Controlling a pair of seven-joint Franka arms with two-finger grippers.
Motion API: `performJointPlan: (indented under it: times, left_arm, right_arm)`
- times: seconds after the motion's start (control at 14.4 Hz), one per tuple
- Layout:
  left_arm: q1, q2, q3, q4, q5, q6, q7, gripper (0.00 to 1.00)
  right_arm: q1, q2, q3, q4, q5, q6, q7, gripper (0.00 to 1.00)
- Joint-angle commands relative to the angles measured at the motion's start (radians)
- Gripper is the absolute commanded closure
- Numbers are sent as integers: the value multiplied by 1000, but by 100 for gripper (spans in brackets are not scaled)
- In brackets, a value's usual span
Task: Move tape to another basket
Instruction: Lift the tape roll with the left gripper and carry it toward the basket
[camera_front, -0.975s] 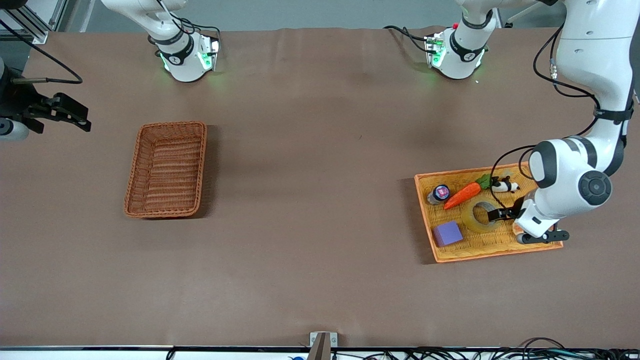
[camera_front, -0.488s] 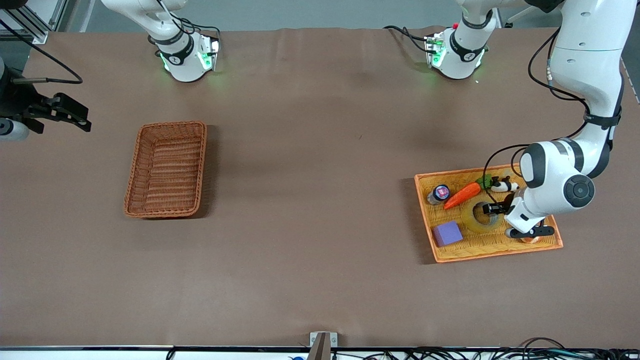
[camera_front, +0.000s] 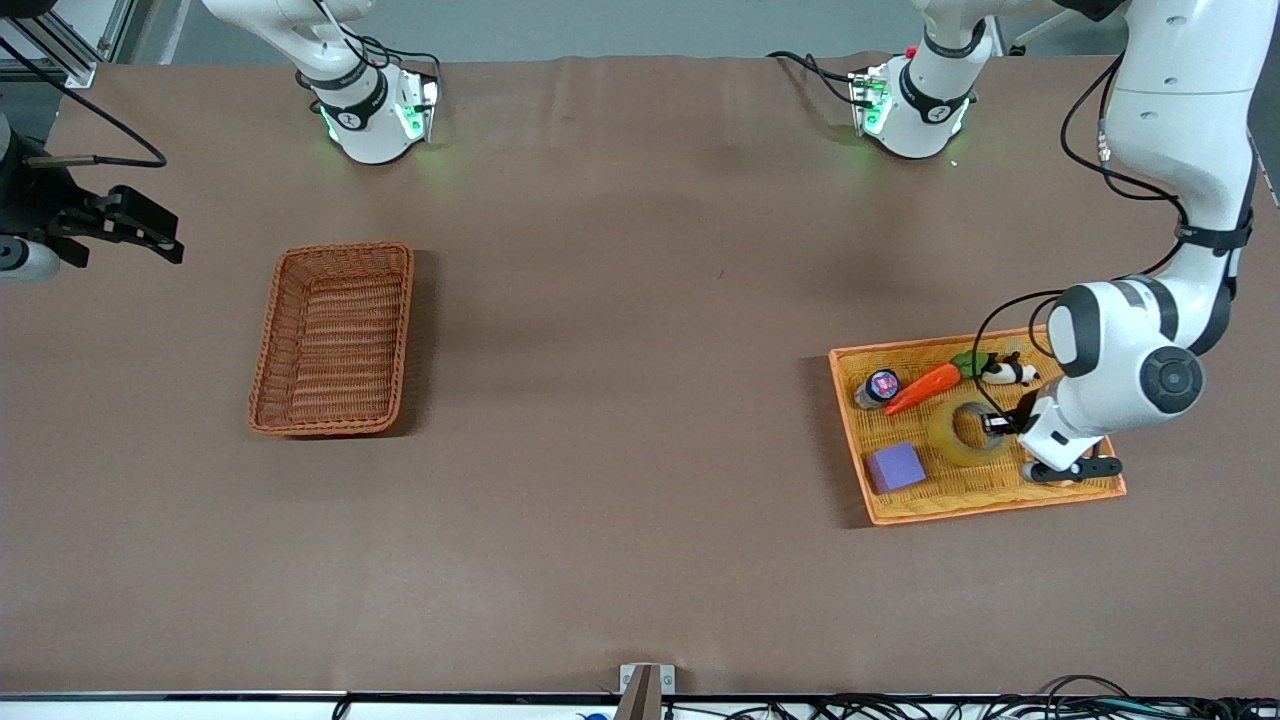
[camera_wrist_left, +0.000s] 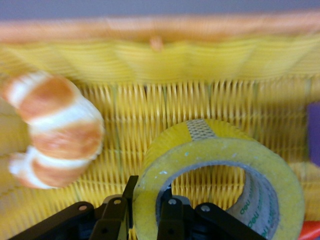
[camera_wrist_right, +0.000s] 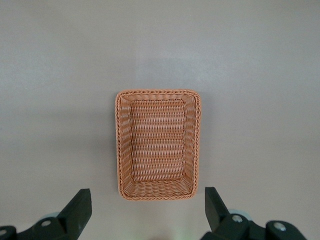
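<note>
Your left gripper (camera_wrist_left: 144, 212) had its fingers (camera_wrist_left: 170, 220) closed on the tape (camera_wrist_left: 220, 175) wall — one inside, one outside; your right gripper (camera_wrist_right: 145, 212) waited, spread wide, over the basket (camera_wrist_right: 158, 144).

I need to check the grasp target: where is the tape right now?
The tape sits in the yellow tray at the left arm's end of the table, between the purple block and the left gripper, whose fingers pinch its wall.

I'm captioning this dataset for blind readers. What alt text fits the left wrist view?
The left end effector grips the wall of a yellowish tape roll, one finger inside the ring and one outside. The tape sits in a yellow tray with an orange rim, beside a croissant.
</note>
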Motion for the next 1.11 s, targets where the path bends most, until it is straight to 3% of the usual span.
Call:
performJointPlan:
  times: [0.0, 0.21, 0.56, 0.7, 0.91, 1.04]
  left_arm:
    - [-5, -138, -8, 48, 12, -132, 3, 100]
    - [-60, -137, -68, 206, 12, -362, -43, 100]
    - [-317, -63, -91, 263, 11, -381, -161, 100]
    - [-415, 9, -105, 292, -3, -381, -169, 100]
    - [-589, 209, -105, 482, -20, -374, -341, 100]
    - [-664, 289, -108, 573, -26, -346, -402, 100]
  right_arm:
    - [-9, -19, 9, -14, 5, 4, -3, 0]
    - [-8, -21, 12, -14, 5, 0, 2, 0]
    - [-8, -22, 12, -14, 10, -5, 3, 0]
    - [-11, -21, 10, -14, 11, 0, 2, 0]
    - [-9, -21, 10, -14, 13, 3, 2, 0]
    - [-9, -19, 10, -14, 11, 3, 2, 0]
